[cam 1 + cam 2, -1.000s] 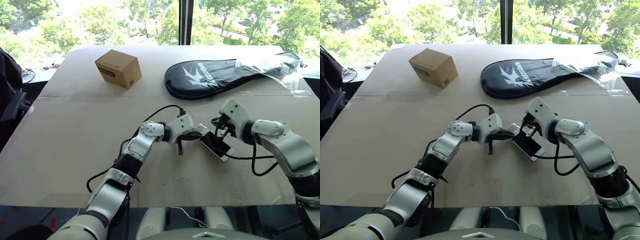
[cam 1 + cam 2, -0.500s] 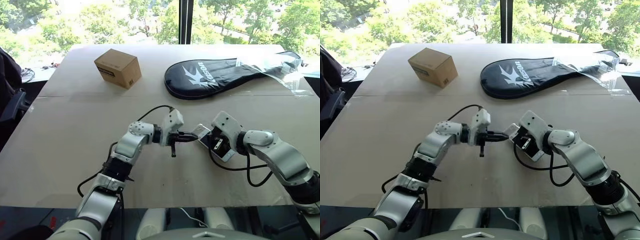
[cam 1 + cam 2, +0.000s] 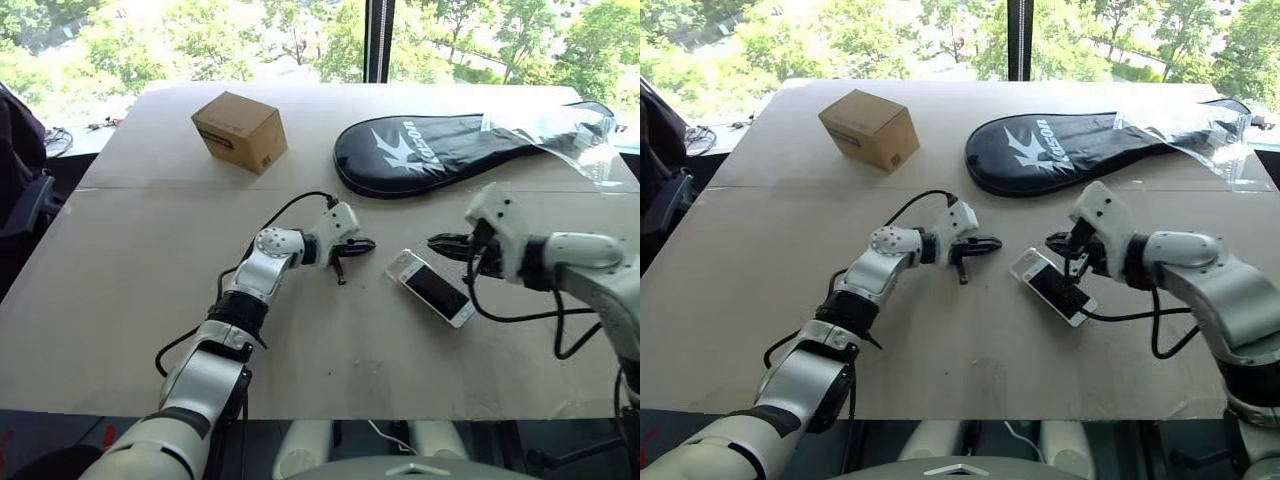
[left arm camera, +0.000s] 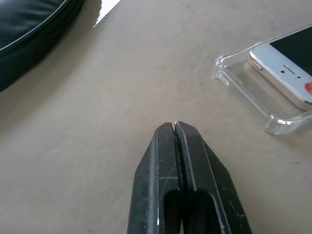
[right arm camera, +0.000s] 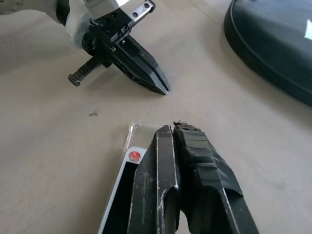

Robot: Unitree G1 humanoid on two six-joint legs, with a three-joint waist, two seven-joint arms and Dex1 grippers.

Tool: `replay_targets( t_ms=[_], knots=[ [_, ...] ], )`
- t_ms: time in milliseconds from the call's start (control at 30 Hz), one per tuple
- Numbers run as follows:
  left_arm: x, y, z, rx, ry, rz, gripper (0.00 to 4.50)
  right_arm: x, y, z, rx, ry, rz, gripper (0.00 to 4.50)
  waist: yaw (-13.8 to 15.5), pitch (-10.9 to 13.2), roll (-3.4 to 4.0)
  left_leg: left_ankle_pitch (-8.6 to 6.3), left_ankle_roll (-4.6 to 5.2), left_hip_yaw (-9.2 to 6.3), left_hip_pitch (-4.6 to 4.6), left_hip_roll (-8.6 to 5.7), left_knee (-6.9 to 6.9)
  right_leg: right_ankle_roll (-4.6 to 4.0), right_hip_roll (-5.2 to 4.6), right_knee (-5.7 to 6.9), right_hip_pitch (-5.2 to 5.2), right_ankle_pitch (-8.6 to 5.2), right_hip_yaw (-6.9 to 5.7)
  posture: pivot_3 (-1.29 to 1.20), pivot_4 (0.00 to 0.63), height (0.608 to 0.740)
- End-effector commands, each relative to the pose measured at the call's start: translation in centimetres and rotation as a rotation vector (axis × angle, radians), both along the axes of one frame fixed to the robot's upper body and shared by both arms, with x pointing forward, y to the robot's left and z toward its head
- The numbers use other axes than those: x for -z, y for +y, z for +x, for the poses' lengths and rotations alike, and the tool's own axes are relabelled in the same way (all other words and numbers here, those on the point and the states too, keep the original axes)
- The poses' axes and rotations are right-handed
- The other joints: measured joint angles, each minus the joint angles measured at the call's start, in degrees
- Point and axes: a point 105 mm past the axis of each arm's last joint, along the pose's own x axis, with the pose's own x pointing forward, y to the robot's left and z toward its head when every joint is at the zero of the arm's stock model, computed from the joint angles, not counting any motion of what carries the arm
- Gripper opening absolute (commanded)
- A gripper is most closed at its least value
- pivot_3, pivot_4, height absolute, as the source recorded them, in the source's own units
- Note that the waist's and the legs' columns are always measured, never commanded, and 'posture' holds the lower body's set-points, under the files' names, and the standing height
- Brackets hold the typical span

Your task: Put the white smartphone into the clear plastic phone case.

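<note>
Tan table (image 3: 150,260), flat, seen from the head views. White smartphone (image 3: 437,290): lying screen up near the middle of the table, between the two grippers, long side running diagonally. Clear plastic phone case (image 4: 243,87): under and around the phone; in the left wrist view one end of the case sticks out empty past the phone's end, so the phone sits partly in the case, not fully seated. Left gripper (image 3: 368,243): fingers clenched together, holding nothing, tip pointing toward the phone and stopping near the case's empty end, apart from it. Right gripper (image 3: 437,241): fingers also pressed together on nothing, poised above the table just beside the phone's far end; in the right wrist view its fingers (image 5: 165,161) overlap the phone's end with the red dot, but whether they touch it cannot be told. Cardboard box (image 3: 240,132): small, brown, standing at the far left of the table, well apart from the phone. Black racket cover (image 3: 440,152): with white logo, lying at the far right. Crinkled clear wrapper (image 3: 560,135): resting over the cover's narrow end.
</note>
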Motion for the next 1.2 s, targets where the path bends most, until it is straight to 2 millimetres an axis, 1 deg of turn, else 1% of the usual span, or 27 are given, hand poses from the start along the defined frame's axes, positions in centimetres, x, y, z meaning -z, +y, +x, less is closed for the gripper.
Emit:
replay_targets(
  t_ms=[33,133,167,233,333,433,533,600,800,867,900,967,1033,1100,1200],
  knots=[
    [0.7,-1.5,-1.3,0.071,0.012,0.003,0.00,1.1,-3.1,-1.7,0.017,0.086,-0.103,0.07,0.55,0.00,0.00,0.00,0.00,-0.04,-0.03,-0.06,0.00,0.00,-0.06,0.00,0.00,0.00,-0.04,0.00,0.150,0.740],
    [0.5,-2.7,-2.2,0.121,0.009,-0.022,0.00,2.6,-6.0,-2.9,0.068,0.172,-0.222,0.07,0.22,0.01,0.08,0.00,0.01,-0.01,-0.03,-0.08,0.03,0.00,-0.08,0.05,0.01,0.00,-0.01,0.00,0.150,0.740],
    [0.4,-3.0,-2.6,0.138,0.013,-0.029,0.00,3.1,-6.6,-3.2,0.076,0.193,-0.263,0.07,0.23,-0.01,0.16,0.00,0.01,0.00,-0.03,-0.08,0.07,0.01,-0.07,0.10,0.01,0.00,-0.01,0.00,0.150,0.740],
    [0.4,-3.5,-3.4,0.172,0.024,-0.041,0.00,3.7,-7.3,-3.4,0.097,0.210,-0.307,0.07,0.12,0.01,0.12,0.01,0.01,0.00,0.00,-0.07,0.06,0.01,-0.06,0.10,0.04,0.00,-0.01,0.00,0.150,0.740],
    [0.4,-4.0,-4.3,0.201,0.039,-0.045,0.00,4.4,-7.5,-3.2,0.113,0.215,-0.351,0.07,-0.13,0.01,0.13,0.01,0.00,0.06,0.08,-0.03,0.10,0.01,-0.01,0.20,0.06,0.00,0.05,0.00,0.150,0.740],
    [0.5,-4.3,-4.8,0.218,0.053,-0.043,0.00,5.1,-6.7,-3.4,0.087,0.236,-0.366,0.07,-0.07,0.01,0.13,0.02,-0.01,0.06,0.09,-0.01,0.12,0.01,0.01,0.23,0.06,0.00,0.04,0.00,0.150,0.740],
    [0.6,-4.2,-5.0,0.218,0.057,-0.033,0.00,5.7,-6.0,-4.2,0.023,0.276,-0.388,0.07,0.08,0.01,0.13,0.02,-0.01,0.06,0.07,-0.01,0.15,0.01,0.01,0.21,0.06,0.00,0.04,0.00,0.150,0.740],
    [0.7,-4.0,-5.1,0.216,0.057,-0.020,0.00,5.9,-6.2,-4.5,0.017,0.292,-0.403,0.07,0.22,0.01,0.13,0.02,-0.01,0.05,0.04,-0.01,0.16,0.01,0.00,0.18,0.06,0.00,0.02,0.00,0.150,0.740],
    [1.0,-3.5,-5.4,0.213,0.065,-0.015,0.00,5.5,-8.6,-4.4,0.088,0.293,-0.473,0.07,0.19,0.01,0.13,0.02,-0.01,-0.01,0.02,-0.01,0.17,0.01,-0.01,0.16,0.06,0.00,-0.03,0.00,0.150,0.740],
    [1.1,-3.5,-5.6,0.217,0.069,-0.012,0.00,5.2,-9.0,-5.2,0.068,0.319,-0.484,0.07,0.28,0.00,0.14,0.02,-0.01,0.00,0.02,-0.02,0.17,0.01,-0.02,0.16,0.06,0.00,-0.02,0.00,0.150,0.740],
    [1.1,-3.6,-5.6,0.219,0.069,-0.011,0.00,5.1,-8.9,-5.7,0.048,0.335,-0.487,0.07,0.24,0.00,0.14,0.02,-0.01,-0.01,0.02,-0.02,0.17,0.01,-0.02,0.17,0.07,0.00,-0.03,0.00,0.150,0.740],
    [1.1,-3.7,-5.8,0.225,0.074,-0.017,0.00,5.1,-7.9,-7.0,-0.022,0.372,-0.465,0.07,0.24,0.00,0.14,0.02,-0.01,0.00,0.03,-0.01,0.17,0.01,-0.01,0.16,0.08,0.00,-0.02,0.00,0.150,0.740],
    [1.0,-3.7,-5.8,0.229,0.075,-0.017,0.00,5.3,-6.8,-7.8,-0.073,0.388,-0.437,0.07,0.15,0.00,0.14,0.02,-0.01,-0.01,0.04,0.00,0.17,0.01,0.01,0.17,0.10,0.00,-0.04,0.00,0.150,0.740],
    [1.0,-3.8,-5.8,0.232,0.074,-0.016,0.00,5.8,-5.9,-8.2,-0.100,0.395,-0.425,0.07,0.18,0.00,0.14,0.02,-0.01,0.00,0.06,0.00,0.18,0.01,0.01,0.19,0.10,0.00,-0.03,0.00,0.150,0.740],
    [1.0,-3.9,-5.7,0.236,0.072,-0.015,0.00,6.9,-5.3,-7.9,-0.101,0.376,-0.449,0.07,0.17,0.00,0.13,0.02,-0.01,0.00,0.04,-0.02,0.27,0.02,0.00,0.19,0.13,0.01,-0.04,0.00,0.150,0.740]
  ],
)
